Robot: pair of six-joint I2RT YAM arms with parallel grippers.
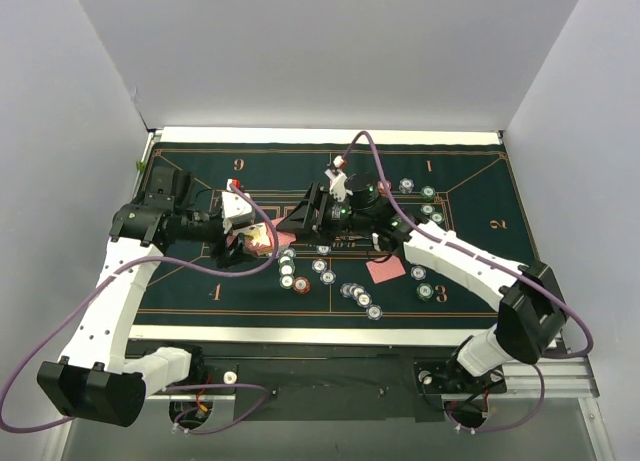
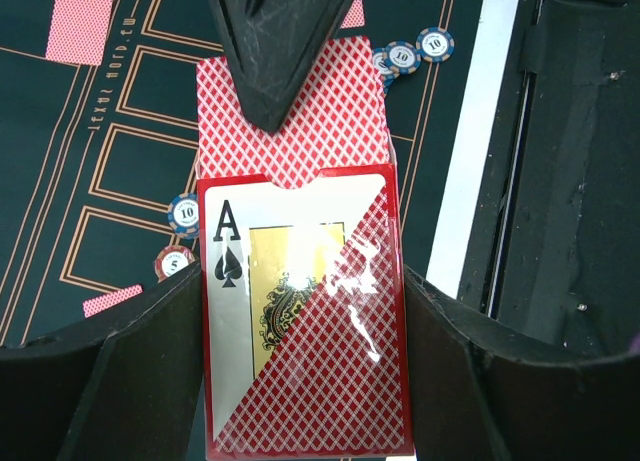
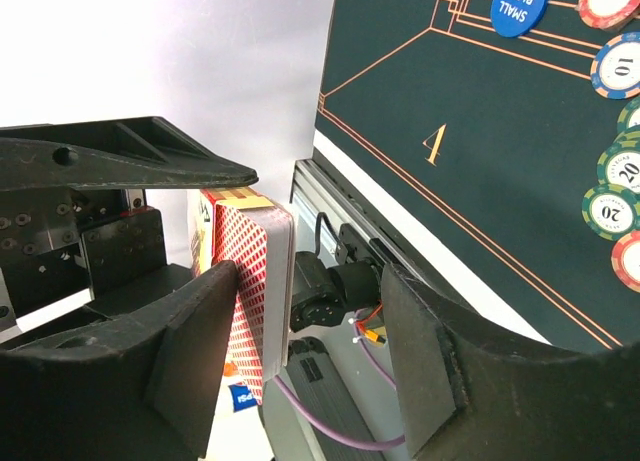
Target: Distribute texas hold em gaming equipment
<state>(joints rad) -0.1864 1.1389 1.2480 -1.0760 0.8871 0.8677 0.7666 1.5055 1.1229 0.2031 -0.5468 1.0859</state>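
My left gripper (image 2: 303, 301) is shut on a red card box (image 2: 320, 381) with an ace of spades on its front; both show in the top view at the mat's left centre (image 1: 255, 243). A stack of red-backed cards (image 2: 300, 121) sticks out of the box's far end. My right gripper (image 3: 310, 281) is open around that stack (image 3: 255, 281): one finger lies against the cards and the other stands well apart. From the left wrist, one right finger (image 2: 280, 41) lies over the cards. Poker chips (image 1: 360, 296) are scattered on the mat.
The green felt mat (image 1: 200, 291) holds chips near its centre (image 1: 290, 271) and right side (image 1: 430, 206), plus a face-down pink card (image 1: 385, 270). More cards (image 2: 80, 23) and chips (image 2: 184, 213) lie below the left gripper. A blue small-blind disc (image 3: 519, 6) lies near chips (image 3: 616, 66).
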